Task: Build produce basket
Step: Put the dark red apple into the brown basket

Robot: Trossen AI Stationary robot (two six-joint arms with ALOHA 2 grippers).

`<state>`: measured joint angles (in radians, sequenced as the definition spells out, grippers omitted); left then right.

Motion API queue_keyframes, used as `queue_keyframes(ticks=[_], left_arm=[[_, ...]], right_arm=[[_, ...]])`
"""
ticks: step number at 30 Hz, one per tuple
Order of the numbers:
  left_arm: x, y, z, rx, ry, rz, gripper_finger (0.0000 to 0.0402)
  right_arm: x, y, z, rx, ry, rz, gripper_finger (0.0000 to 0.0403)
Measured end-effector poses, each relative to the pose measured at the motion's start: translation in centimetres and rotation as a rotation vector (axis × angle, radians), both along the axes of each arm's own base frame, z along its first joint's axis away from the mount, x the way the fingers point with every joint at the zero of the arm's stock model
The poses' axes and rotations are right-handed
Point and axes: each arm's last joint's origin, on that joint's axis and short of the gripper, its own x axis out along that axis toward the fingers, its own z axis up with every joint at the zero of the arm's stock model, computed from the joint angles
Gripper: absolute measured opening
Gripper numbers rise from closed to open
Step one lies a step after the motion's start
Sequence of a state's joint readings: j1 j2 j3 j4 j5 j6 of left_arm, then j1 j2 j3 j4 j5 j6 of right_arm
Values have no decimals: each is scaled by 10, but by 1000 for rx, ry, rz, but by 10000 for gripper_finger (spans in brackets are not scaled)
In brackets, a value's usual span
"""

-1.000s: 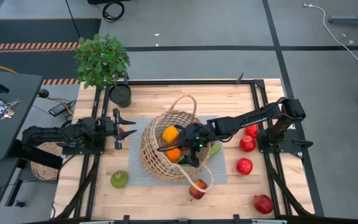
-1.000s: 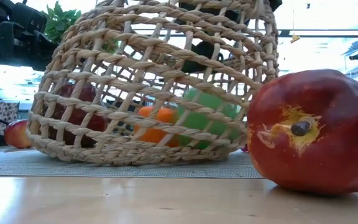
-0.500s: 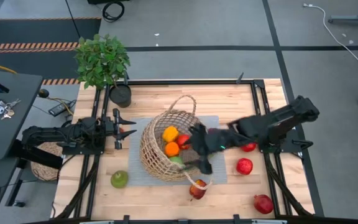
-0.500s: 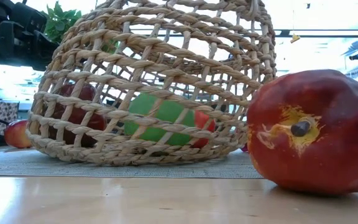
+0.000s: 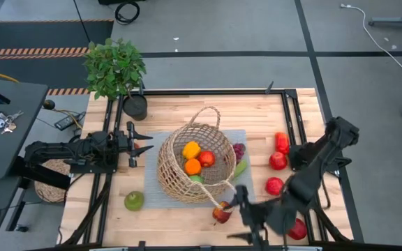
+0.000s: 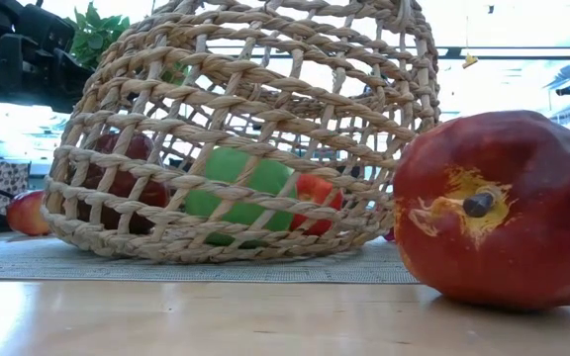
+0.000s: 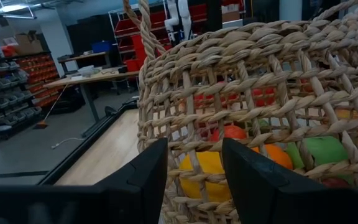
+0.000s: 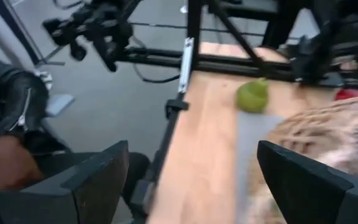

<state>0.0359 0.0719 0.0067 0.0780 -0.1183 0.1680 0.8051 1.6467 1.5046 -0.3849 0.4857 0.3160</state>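
Basket: large round tan woven wicker basket (image 5: 195, 164) at the centre of the high view, on a grey mat (image 5: 152, 199) laid on the wooden surface (image 5: 180, 104); one loop handle points to the upper frame, the other to the lower right.
Contents: yellow pepper (image 5: 191, 149), orange (image 5: 192, 166), red apple (image 5: 206, 158) and a green fruit (image 6: 234, 193) show inside.
Loose produce: purple grapes (image 5: 239, 150) and green pear-like piece (image 5: 239, 169) just beside the basket's right wall; red fruits (image 5: 278, 161) at centre right; red pomegranate (image 5: 299, 229) at lower right, partly under the arm; green apple (image 5: 134, 201) at lower left; red-yellow apple (image 5: 221, 213) touching the lower handle.
Right hand: right hand (image 5: 247, 219) at lower centre of the high view, fingers spread wide, holding nothing, near the red-yellow apple.
Left hand: left hand (image 5: 135, 144) at centre left, fingers partly open, empty, pointing at the basket wall, apart from it.
Other: leafy green potted plant (image 5: 115, 67) at upper left; a person's dark sleeve (image 8: 11, 99) at the left edge of the right wrist view.
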Motion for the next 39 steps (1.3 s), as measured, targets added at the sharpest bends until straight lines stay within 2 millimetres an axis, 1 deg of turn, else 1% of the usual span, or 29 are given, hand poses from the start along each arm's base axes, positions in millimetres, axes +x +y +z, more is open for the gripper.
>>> queue_keyframes(ticks=[3,5,9,12,18,19,22,25,29,33,37,39], left_arm=[[0,0,0,0,0,0,160],[0,0,0,0,0,0,160],[0,0,0,0,0,0,160],[0,0,0,0,0,0,160],[0,0,0,0,0,0,160],[0,0,0,0,0,0,160],[0,0,0,0,0,0,160],[0,0,0,0,-1,0,160],[0,0,0,0,0,0,160],[0,0,0,0,-1,-1,160],[0,0,0,0,-2,0,160],[0,0,0,0,-1,0,160]], right_arm=[[-3,23,-15,-7,0,33,358],[-4,34,-24,-11,-1,44,358],[-5,51,-40,-35,2,55,358],[-4,59,-51,-31,8,42,358],[-1,64,-67,-12,57,6,358],[0,63,-71,-31,65,-7,358],[5,68,-92,-82,96,-31,358],[10,76,-114,-108,126,-19,358],[12,80,-134,-153,161,-16,357],[9,76,-153,-216,252,-64,353],[9,64,-168,-250,323,-127,350],[11,58,-173,-260,327,-152,350]])
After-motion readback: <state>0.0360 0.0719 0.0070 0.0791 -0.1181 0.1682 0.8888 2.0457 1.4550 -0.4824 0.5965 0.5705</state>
